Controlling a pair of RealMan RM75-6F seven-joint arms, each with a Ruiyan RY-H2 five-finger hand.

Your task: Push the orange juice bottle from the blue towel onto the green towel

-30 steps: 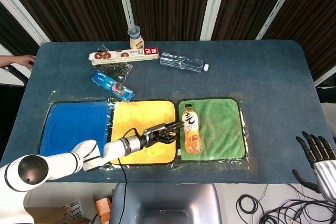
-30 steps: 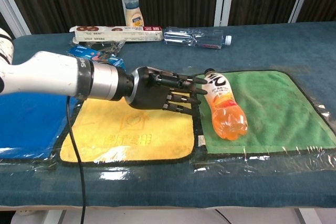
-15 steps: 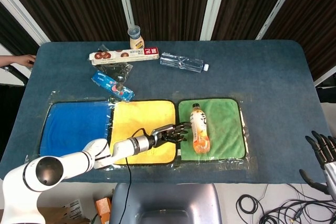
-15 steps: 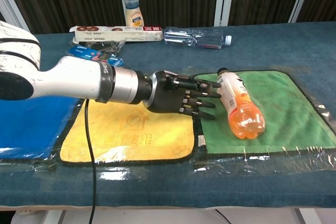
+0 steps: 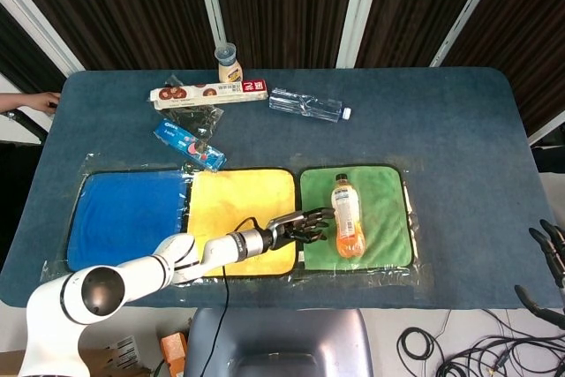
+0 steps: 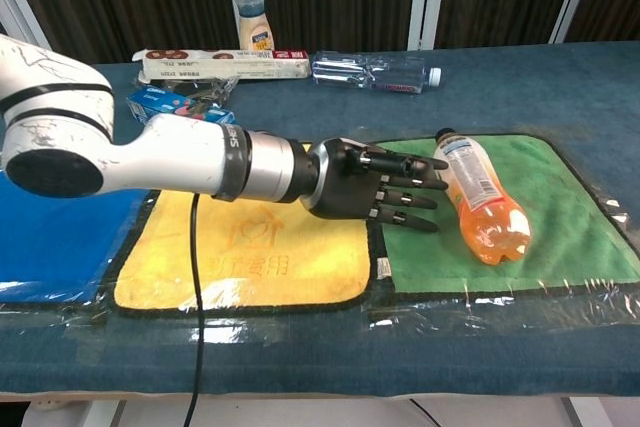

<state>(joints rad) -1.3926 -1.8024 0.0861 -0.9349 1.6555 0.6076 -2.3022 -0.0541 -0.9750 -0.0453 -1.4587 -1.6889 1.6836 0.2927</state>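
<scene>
The orange juice bottle (image 5: 347, 227) (image 6: 482, 210) lies on its side near the middle of the green towel (image 5: 388, 240) (image 6: 575, 217), cap toward the far side. My left hand (image 5: 301, 226) (image 6: 375, 190) reaches across the yellow towel's (image 5: 231, 209) (image 6: 250, 257) right edge, fingers stretched out flat toward the bottle, their tips just left of it. It holds nothing. The blue towel (image 5: 124, 214) (image 6: 45, 237) lies bare at the left. My right hand (image 5: 552, 245) shows only as fingertips at the head view's right edge, off the table.
At the table's far side lie a clear water bottle (image 5: 305, 105) (image 6: 375, 71), a long biscuit box (image 5: 208, 93) (image 6: 224, 63), a small cup-like bottle (image 5: 229, 63) (image 6: 252, 19) and a blue packet (image 5: 189, 145) (image 6: 170, 102). A black cable (image 6: 195, 327) hangs from my left arm.
The left hand has swept right, and the bottle has rolled right ahead of it from the green towel's left edge toward its middle. The right hand has moved further out of view.
</scene>
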